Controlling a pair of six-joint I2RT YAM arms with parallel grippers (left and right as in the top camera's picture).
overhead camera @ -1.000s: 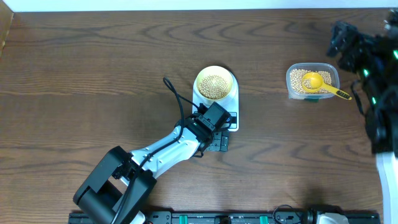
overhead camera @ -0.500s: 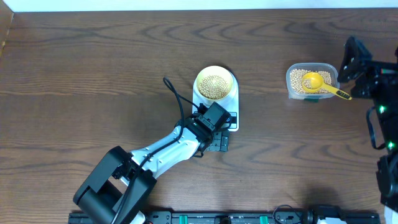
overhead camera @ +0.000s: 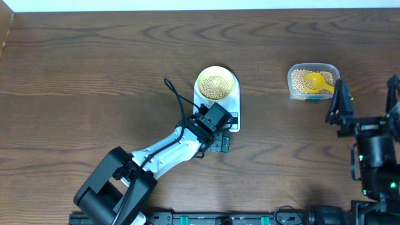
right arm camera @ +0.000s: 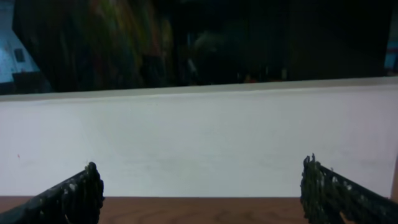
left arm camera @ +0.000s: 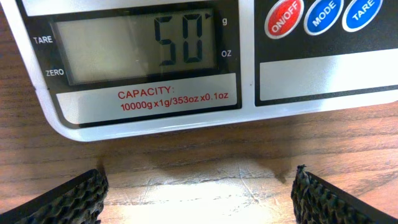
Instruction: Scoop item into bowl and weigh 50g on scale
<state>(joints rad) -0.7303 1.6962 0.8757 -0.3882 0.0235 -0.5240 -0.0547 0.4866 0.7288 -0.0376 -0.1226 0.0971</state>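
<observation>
Beige-tan round beans point(overhead camera: 216, 86) heaped in pale yellow-green bowl point(overhead camera: 200, 76) on white scale point(left arm camera: 323, 78), centre frame, display shows 50; left tool point(left arm camera: 199, 193) and right tool point(right arm camera: 202, 186) wide open, holding nothing.

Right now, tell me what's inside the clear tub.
Beans and a yellow scoop lie in the tub. Its floor is hidden beneath them.

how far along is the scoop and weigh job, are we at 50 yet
Looks done: the bowl of beans sits on the scale, whose display reads 50 g. The yellow scoop lies in the clear tub. In hand: nothing; the left end effector is open at the scale's front edge, and the right end effector is open, apart from the tub. Left: apparently nothing.
</observation>
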